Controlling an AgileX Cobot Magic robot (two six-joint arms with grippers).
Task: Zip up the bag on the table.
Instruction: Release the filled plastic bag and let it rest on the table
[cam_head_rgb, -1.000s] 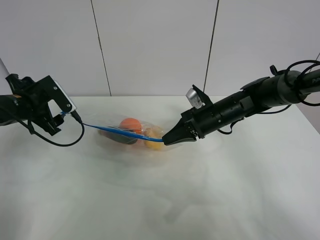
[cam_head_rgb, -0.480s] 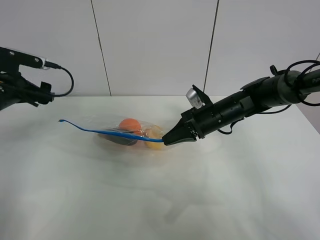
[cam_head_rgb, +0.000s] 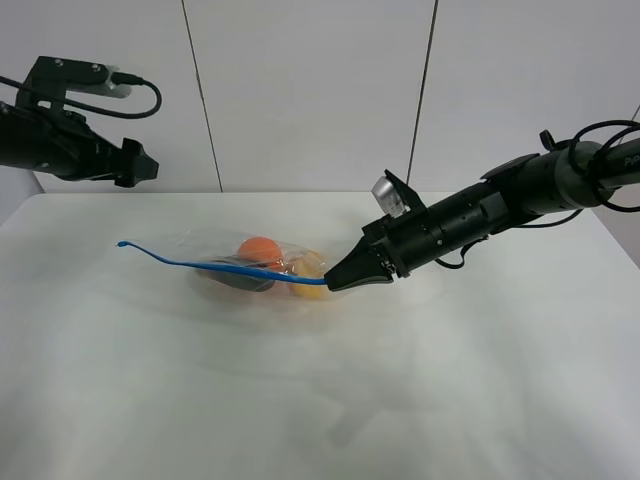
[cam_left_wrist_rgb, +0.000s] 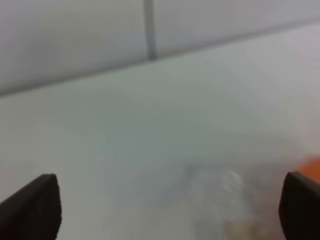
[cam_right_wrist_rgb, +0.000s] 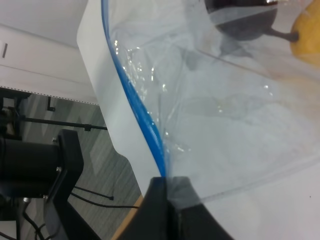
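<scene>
The bag (cam_head_rgb: 255, 262) lies on its side on the white surface (cam_head_rgb: 420, 400). It is clear crinkly plastic. Inside, an orange piece of produce (cam_head_rgb: 261, 248) sits toward the bag's far side. A yellow piece (cam_head_rgb: 308, 267) is at the end nearest the right arm, and a dark purple piece (cam_head_rgb: 240, 278) lies on the near side under the strip. The blue zip strip (cam_head_rgb: 215, 263) runs the bag's length as one thin line. Its free end sticks out past the plastic on the side away from the right arm, curls slightly up and touches nothing. Whether the strip is pressed shut all along cannot be told.

The right gripper (cam_head_rgb: 333, 283) is at the yellow end of the bag. Its fingers (cam_right_wrist_rgb: 161, 205) are pinched tight on the bag's corner, where the blue strip ends. In the right wrist view the strip and the clear film run straight into the closed black tips, and the film is taut. The arm slants down to the bag from the right.

The left gripper (cam_head_rgb: 148, 167) is well apart from the bag, above and behind the strip's free end, in front of the white wall panels (cam_head_rgb: 300, 90). Its fingers stand wide with nothing between them. The blurred left wrist view shows only two dark tips at its edges. Beyond them are the surface, a hazy patch of the bag and an orange smear.
</scene>
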